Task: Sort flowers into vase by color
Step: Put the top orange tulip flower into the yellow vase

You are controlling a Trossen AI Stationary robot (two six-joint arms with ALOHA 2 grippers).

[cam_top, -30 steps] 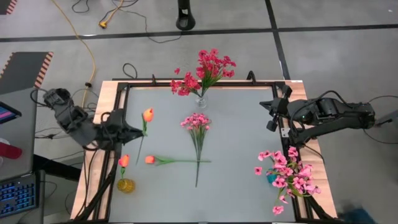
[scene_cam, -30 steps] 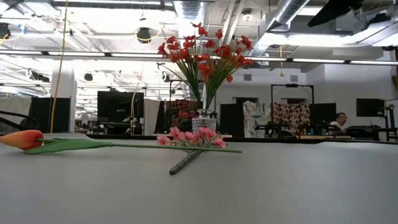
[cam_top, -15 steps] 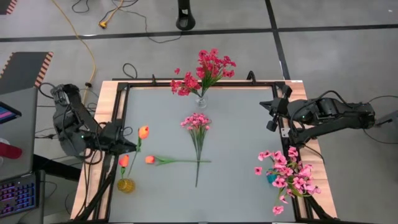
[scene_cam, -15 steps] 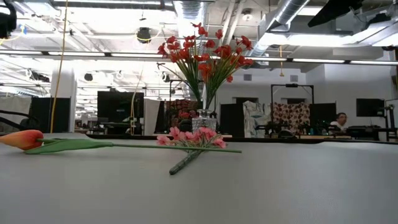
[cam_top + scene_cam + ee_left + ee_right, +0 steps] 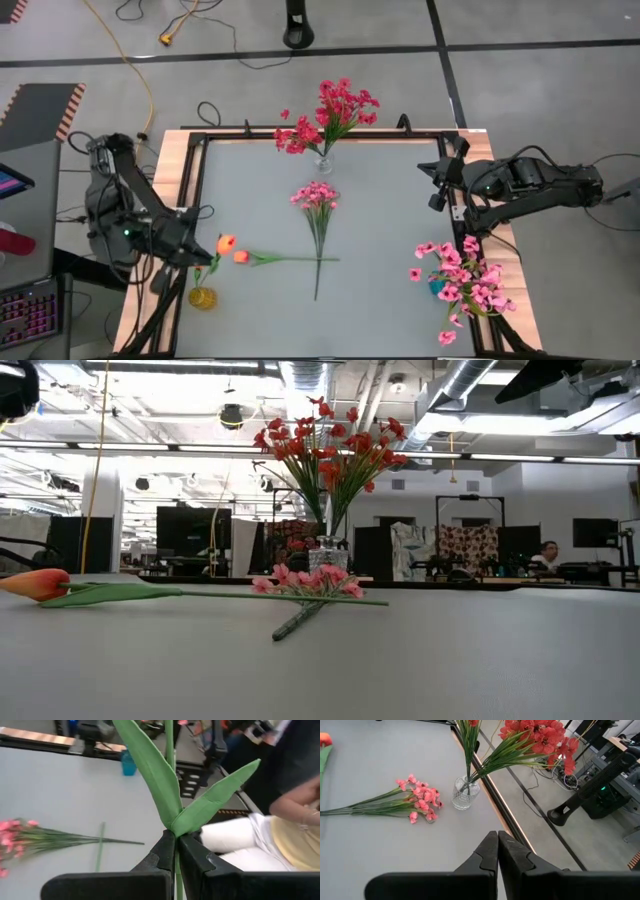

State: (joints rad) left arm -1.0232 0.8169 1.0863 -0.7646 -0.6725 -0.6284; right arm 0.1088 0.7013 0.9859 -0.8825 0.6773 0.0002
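The left gripper [image 5: 176,851] is clamped on an orange tulip's stem [image 5: 170,750], carrying it at eight o'clock — the yellow vase [image 5: 202,297] sits just below, stem tilted over it. Farther off, the pink spray [image 5: 318,215] lies lengthwise mid-table, toward the clear vase [image 5: 324,163] holding magenta flowers at twelve — the right gripper [image 5: 497,852], closed and empty, waits at three.

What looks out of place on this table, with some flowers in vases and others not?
Two stems lie flat on the table: a pink spray in the middle and an orange tulip beside it. The left gripper holds another tulip over the yellow vase.
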